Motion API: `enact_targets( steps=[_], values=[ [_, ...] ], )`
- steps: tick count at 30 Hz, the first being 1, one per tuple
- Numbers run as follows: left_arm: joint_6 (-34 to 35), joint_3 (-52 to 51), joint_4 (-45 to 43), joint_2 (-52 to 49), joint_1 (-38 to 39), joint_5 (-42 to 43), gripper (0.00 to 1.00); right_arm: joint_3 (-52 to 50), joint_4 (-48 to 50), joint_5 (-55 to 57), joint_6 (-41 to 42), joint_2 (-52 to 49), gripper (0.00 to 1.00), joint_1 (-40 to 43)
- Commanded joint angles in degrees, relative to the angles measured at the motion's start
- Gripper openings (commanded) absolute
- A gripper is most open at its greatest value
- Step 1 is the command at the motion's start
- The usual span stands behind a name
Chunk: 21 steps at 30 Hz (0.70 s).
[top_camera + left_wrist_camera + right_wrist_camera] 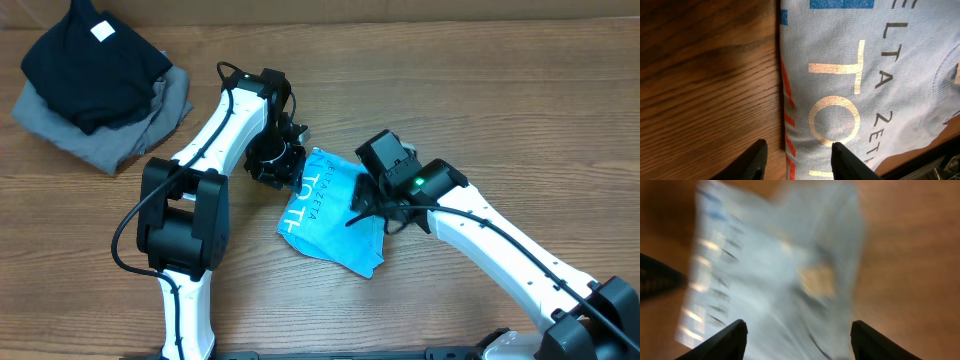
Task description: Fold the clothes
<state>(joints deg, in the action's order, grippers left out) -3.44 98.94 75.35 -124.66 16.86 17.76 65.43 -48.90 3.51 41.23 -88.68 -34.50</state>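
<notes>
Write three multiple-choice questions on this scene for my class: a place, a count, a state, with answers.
1. Where does the black garment lie? A on the grey garment; B on bare wood; C in a gripper.
2. How many garments show from overhead? A two; B three; C five.
3. Over the blue T-shirt, the right gripper is: A open; B shut on it; C shut on nothing.
Answers: A, black lies atop grey; B, black, grey and blue; A, its fingers stand wide apart.

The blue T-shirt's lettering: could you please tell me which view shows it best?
The left wrist view: the lettering is close and sharp. Overhead shows it small on the sky-blue T-shirt; the right wrist view is blurred.
</notes>
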Motion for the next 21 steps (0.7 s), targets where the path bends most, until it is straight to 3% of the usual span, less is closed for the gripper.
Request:
enact_targets(
  steps=[1,5,10,13,17,21],
  values=[
    [-0.85,-0.31,0.04,1.03,-0.02,-0.39,0.49,0.22,4.81,4.37,-3.56,-1.44,0.65,0.59],
    [-0.83,-0.33,0.0,1.03,0.0,0.42,0.63,0.2,7.8,3.98,-3.58,-4.26,0.59,2.86],
    [-0.83,-1.16,-1.64,1.03,0.0,5.6,0.81,0.22,1.92,2.84,-3.08,-4.87,0.54,6.4],
    [-0.57,-3.5,-4.39,1.03,0.04,11.8,0.85,0.2,-2.05,-1.07,-3.15,-4.9,0.4,8.41],
    [0.85,-8.02,-8.74,1.03,0.07,19.02,0.93,-0.92,-2.51,-6.95,-7.28,-4.9,0.35,9.07],
    [1.62,-12.85,-11.96,0.98,0.07,21.94,0.94,-2.91,-1.46,-9.29,-8.09,-4.96,0.29,9.07]
  ],
)
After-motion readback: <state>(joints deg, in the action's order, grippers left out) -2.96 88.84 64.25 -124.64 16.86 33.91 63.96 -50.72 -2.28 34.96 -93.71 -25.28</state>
